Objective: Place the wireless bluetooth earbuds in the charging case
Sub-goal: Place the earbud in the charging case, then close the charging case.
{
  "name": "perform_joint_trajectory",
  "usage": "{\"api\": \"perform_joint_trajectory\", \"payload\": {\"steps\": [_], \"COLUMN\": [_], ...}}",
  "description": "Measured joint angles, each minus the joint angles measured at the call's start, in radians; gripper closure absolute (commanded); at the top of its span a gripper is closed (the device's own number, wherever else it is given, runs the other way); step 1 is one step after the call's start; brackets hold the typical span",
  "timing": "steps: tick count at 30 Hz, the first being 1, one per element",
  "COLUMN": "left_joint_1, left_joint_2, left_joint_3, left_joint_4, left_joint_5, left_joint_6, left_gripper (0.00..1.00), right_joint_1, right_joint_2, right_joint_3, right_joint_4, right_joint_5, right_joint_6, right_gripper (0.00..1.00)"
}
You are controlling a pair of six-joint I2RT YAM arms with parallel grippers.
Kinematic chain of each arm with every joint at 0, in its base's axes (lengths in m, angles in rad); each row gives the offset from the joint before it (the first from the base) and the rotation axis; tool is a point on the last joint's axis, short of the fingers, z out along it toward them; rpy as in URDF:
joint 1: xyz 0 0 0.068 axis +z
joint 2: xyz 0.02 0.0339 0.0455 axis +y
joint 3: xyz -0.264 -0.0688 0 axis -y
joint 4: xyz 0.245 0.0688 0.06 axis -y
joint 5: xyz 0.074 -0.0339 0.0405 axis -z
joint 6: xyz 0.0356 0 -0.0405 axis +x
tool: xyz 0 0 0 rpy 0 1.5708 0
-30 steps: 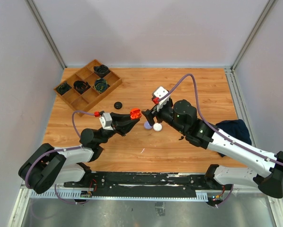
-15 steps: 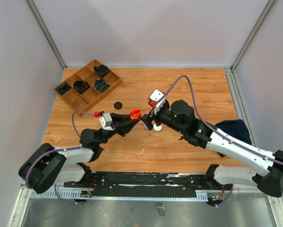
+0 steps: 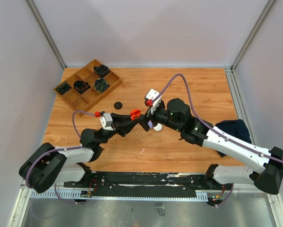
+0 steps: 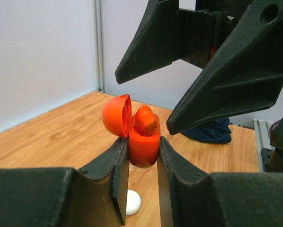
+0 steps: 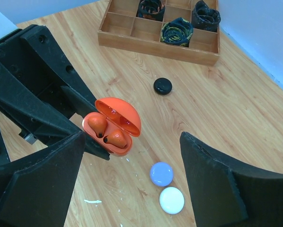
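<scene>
Earbuds (image 5: pixel 106 132), two orange ones, sit in the open orange charging case (image 4: pixel 144 144), which the left gripper (image 4: pixel 141 156) pinches by its base above the wooden table (image 3: pixel 203 90). Only the right wrist view shows both buds; the left wrist view shows one. The right gripper (image 5: pixel 132 142) hangs over them, jaws spread wide, holding nothing. On the table lie a purple case (image 5: pixel 161 173) and a white case (image 5: pixel 172 200). Farther off are a black case (image 5: pixel 163 85), a wooden tray (image 5: pixel 155 45) of rolled-up dark cloths, and pale walls (image 3: pixel 132 33).

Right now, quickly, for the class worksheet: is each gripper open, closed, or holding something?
Left gripper: closed on the orange charging case, whose lid is up.
Right gripper: open, holding nothing.
</scene>
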Motion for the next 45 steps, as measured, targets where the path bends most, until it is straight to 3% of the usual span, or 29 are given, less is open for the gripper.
{"api": "perform_joint_trajectory", "payload": {"steps": [13, 22, 30, 39, 45], "left_joint_1": [0.0, 0.0, 0.0, 0.0, 0.0], "left_joint_2": [0.0, -0.033, -0.081, -0.086, -0.082], "left_joint_3": [-0.002, -0.007, 0.007, 0.033, 0.035], "left_joint_4": [-0.002, -0.071, -0.177, -0.224, -0.224], "left_joint_5": [0.042, 0.114, 0.233, 0.322, 0.31], "left_joint_6": [0.008, 0.056, 0.137, 0.181, 0.17], "left_gripper": [1.0, 1.0, 1.0, 1.0, 1.0], "right_joint_1": [-0.007, -0.118, -0.133, -0.133, -0.133], "right_joint_2": [0.028, -0.004, 0.014, 0.084, 0.103], "right_joint_3": [0.067, 0.096, 0.156, 0.174, 0.174], "right_joint_4": [-0.058, -0.202, -0.356, -0.442, -0.474], "right_joint_5": [-0.009, -0.248, -0.476, -0.599, -0.636], "right_joint_6": [0.024, -0.039, -0.156, -0.222, -0.239], "right_gripper": [0.13, 0.09, 0.08, 0.09, 0.11]}}
